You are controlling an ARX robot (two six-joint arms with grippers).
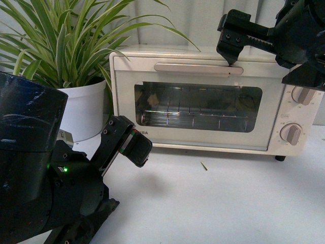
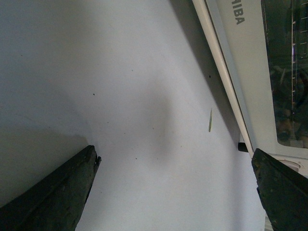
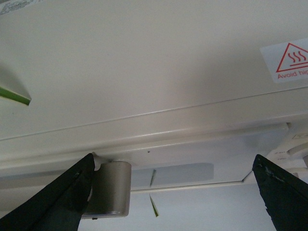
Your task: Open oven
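Observation:
The cream-white oven (image 1: 203,137) stands on the white table with its glass door shut. Its pale bar handle (image 1: 198,67) runs along the top of the door. My right gripper (image 1: 234,51) is open above the oven's front top edge, with a fingertip just over the handle's right end. In the right wrist view the handle's end (image 3: 111,190) lies between the open jaws (image 3: 173,192), close beside one finger (image 3: 62,202). My left gripper (image 1: 129,140) is open and empty, low before the oven's lower left corner. The left wrist view shows the gripper (image 2: 175,192) over the bare table.
A spider plant in a white pot (image 1: 81,109) stands left of the oven. Two beige knobs (image 1: 291,133) sit on the oven's right panel. A small green leaf sliver (image 1: 203,165) lies on the table before the oven. A heat warning sticker (image 3: 291,60) is on the oven top.

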